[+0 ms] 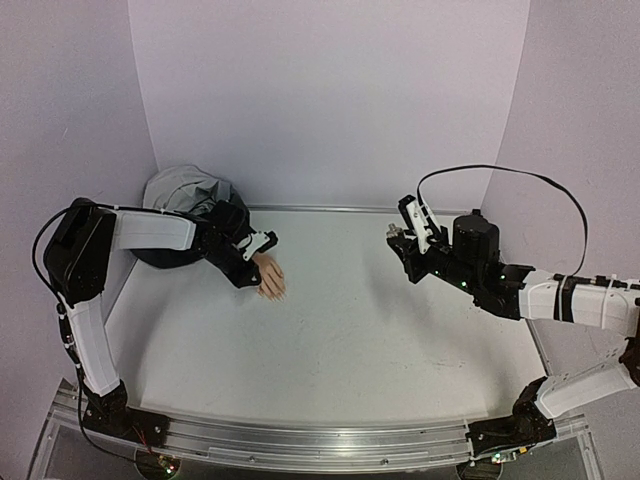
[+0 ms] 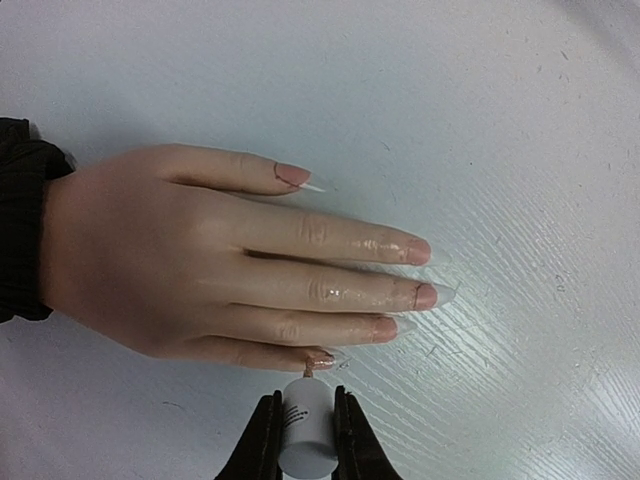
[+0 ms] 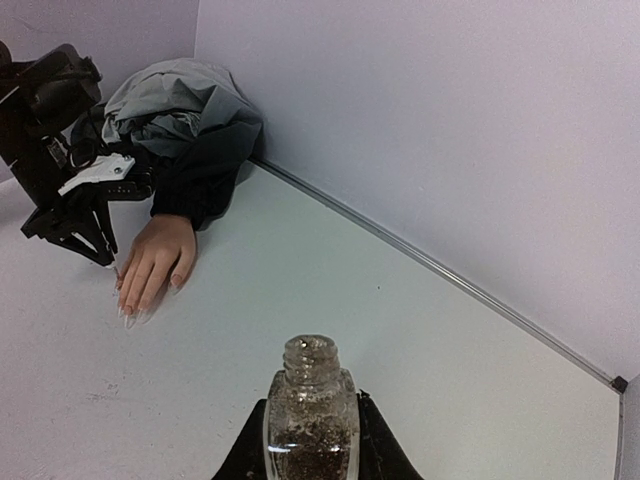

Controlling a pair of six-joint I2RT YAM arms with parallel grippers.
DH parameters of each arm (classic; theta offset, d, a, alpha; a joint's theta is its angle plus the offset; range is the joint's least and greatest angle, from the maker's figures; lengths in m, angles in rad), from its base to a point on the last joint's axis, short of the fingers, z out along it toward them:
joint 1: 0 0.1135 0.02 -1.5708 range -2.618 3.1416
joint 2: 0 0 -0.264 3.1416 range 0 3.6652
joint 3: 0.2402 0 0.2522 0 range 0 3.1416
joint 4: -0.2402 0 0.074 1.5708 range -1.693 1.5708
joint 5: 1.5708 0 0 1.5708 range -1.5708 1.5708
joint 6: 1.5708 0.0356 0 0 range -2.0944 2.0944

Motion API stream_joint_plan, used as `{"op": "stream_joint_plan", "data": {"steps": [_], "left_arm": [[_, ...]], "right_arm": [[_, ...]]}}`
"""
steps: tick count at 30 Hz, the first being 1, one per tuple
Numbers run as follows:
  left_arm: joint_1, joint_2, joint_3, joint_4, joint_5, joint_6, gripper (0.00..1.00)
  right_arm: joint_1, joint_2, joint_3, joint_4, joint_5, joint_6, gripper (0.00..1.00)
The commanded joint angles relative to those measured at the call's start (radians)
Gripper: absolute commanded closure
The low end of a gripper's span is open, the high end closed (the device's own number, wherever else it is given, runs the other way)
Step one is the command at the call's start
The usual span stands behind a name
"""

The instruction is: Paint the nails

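Top view: mannequin hand (image 1: 270, 277) palm-down on white table (image 1: 350, 340), far left, wrist inside grey-and-dark jacket (image 1: 185, 190); left gripper (image 1: 255, 245) right over it; right gripper (image 1: 400, 238) well apart, far right. Left wrist view: fingers (image 2: 262, 445) closed on white cap (image 2: 305, 430), brush tip (image 2: 309, 370) at little-finger nail; nails (image 2: 424, 296) pink, with long clear points. Right wrist view: fingers (image 3: 378, 460) clamped on uncapped glitter bottle (image 3: 310, 400), upright.

The white table (image 1: 380, 330) carries a pale mannequin hand (image 1: 270, 277) lying palm down near its far left corner, fingers stretched flat with the nails (image 2: 426, 296) facing up. Just behind it, a bundled grey-and-dark jacket (image 1: 185, 195) lies in the corner.
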Motion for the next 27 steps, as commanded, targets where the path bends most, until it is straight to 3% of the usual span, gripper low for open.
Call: {"op": "stream_joint_plan", "data": {"steps": [1, 27], "left_arm": [[0.001, 0.007, 0.044, -0.015, 0.002, 0.01, 1.0], [0.0, 0.007, 0.051, -0.022, 0.036, 0.008, 1.0]], "right_arm": [[0.0, -0.009, 0.0, 0.073, -0.002, 0.007, 1.0], [-0.001, -0.006, -0.001, 0.076, -0.004, 0.008, 1.0]]}}
